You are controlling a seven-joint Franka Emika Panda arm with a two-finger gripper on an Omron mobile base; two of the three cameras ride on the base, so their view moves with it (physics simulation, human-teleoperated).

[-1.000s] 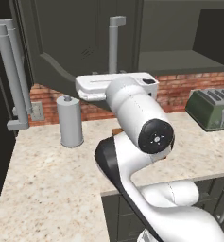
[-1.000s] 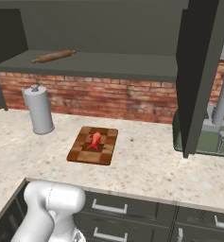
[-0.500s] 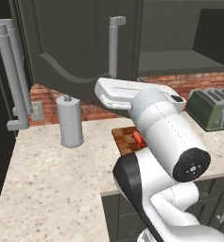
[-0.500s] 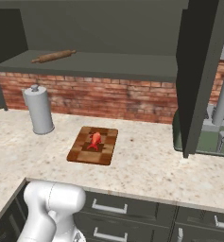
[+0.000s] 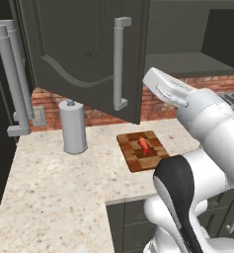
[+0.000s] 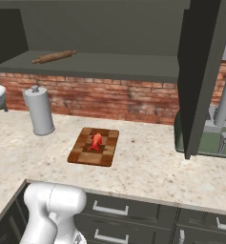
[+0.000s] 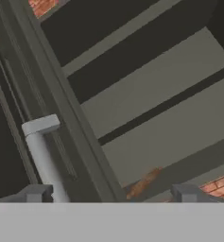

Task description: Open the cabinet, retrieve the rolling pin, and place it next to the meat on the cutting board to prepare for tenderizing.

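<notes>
The cabinet (image 6: 109, 64) stands open, its left door (image 5: 89, 54) swung out over the counter with a grey bar handle (image 5: 119, 64). On the cabinet shelf at the left lies the rolling pin (image 6: 54, 57), seen as a brown blur (image 7: 144, 182) in the hand view. The checkered cutting board (image 6: 83, 155) rests on the counter with the red meat (image 6: 96, 140) on it. My gripper (image 7: 111, 194) is open, raised beside the left door's edge, with the handle (image 7: 42, 151) just by its left fingertip (image 7: 38, 193). Nothing is held.
A tall grey canister (image 6: 38, 112) stands left of the board by the brick wall. The right cabinet door (image 6: 200, 76) hangs open over a green toaster (image 6: 205, 138). My arm (image 5: 207, 148) rises right of the board (image 5: 138, 158).
The arm has swung to the right, uncovering the board in the left base view. The hand has come away from the left door's handle.
</notes>
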